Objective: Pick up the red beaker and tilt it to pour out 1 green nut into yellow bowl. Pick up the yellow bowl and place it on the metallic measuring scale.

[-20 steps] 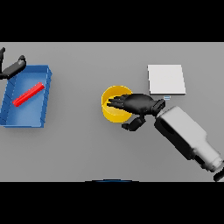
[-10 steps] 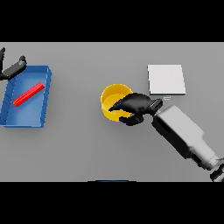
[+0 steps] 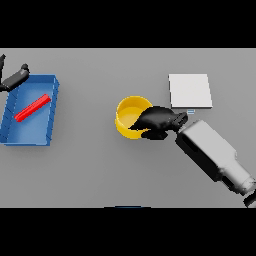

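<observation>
Centre frame, the right hand [image 3: 156, 122] curls round the yellow bowl's [image 3: 129, 116] rim; the scale [image 3: 189, 90], upper right, apparently awaits it; the left hand [image 3: 15, 78] idles upper left.

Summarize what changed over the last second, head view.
The right hand stayed about where it was, closed its fingers on the yellow bowl, and now curls over its right rim. The bowl barely shifted. Unchanged: the blue tray with the red beaker lying in it, the left hand at its corner, and the scale.
</observation>
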You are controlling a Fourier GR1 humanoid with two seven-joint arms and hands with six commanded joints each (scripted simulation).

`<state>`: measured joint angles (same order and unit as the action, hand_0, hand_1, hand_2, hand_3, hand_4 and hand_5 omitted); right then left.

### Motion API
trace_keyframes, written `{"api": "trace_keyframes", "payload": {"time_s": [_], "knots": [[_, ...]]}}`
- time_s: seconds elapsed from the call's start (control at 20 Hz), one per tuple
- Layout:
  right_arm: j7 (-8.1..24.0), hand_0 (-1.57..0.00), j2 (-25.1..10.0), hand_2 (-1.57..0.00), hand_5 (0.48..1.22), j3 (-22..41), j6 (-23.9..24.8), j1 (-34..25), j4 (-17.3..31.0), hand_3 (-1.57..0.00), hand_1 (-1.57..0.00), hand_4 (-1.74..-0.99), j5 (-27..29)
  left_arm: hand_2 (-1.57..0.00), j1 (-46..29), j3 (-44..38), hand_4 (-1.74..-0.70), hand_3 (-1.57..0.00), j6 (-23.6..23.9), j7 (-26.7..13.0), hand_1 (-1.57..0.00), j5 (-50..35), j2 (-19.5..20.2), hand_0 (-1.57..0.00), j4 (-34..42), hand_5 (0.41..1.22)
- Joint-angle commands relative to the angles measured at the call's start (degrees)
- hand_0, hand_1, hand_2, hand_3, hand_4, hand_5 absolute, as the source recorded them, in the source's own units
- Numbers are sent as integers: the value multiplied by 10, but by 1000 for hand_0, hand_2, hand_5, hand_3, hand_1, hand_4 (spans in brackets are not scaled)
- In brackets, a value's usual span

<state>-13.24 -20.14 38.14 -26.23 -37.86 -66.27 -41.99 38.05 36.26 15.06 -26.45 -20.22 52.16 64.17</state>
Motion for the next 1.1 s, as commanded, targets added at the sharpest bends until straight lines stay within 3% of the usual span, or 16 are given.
{"api": "trace_keyframes", "payload": {"time_s": [0.0,0.2,0.3,0.4,0.5,0.65,0.7,0.75,0.9,1.05], "knots": [[7,-1465,-5,-1439,1202,-3,-1,-1,-7,-1212,-1443,-1692,1,1,-3,0,-788,1,2,1,1,0,1,1,2,725],[32,-1528,-20,-1517,1213,-24,-34,-13,-45,-1357,-1518,-1714,28,1,0,1,-784,1,1,1,1,2,-1,1,1,727],[31,-1543,-37,-1537,1216,-28,-44,-13,-66,-1338,-1537,-1719,39,1,0,0,-785,1,0,3,1,3,0,1,-6,731],[54,-1553,-43,-1549,1218,-33,-50,-22,-69,-1302,-1549,-1721,44,1,2,-2,-793,1,3,6,1,0,-4,1,-5,737],[67,-1560,-47,-1556,1218,-34,-60,-22,-82,-1361,-1546,-1724,53,1,3,-4,-798,1,0,15,1,1,-1,1,-10,737],[87,-1565,-56,-1563,1219,-44,-73,-22,-102,-1289,-1558,-1723,69,1,8,-1,-798,1,3,8,1,6,-1,1,-7,744],[87,-1566,-64,-1565,1219,-48,-60,-22,-100,-1269,-1561,-1723,65,1,6,-3,-795,1,1,9,1,4,4,1,-3,747],[91,-1471,-76,-1566,1220,-51,-55,-26,-99,-1279,-1535,-1723,59,1,2,-5,-794,1,0,13,1,2,3,1,-6,748],[106,-1519,-97,-1568,1220,-68,-46,-39,-81,-1341,-1552,-1724,59,1,8,-5,-788,1,-6,9,1,1,4,1,-11,754],[96,-1544,-115,-1570,1221,-75,-25,-50,-50,-1417,-1561,-1726,53,1,1,-7,-803,1,-1,14,1,-2,-2,1,-12,755]]}}
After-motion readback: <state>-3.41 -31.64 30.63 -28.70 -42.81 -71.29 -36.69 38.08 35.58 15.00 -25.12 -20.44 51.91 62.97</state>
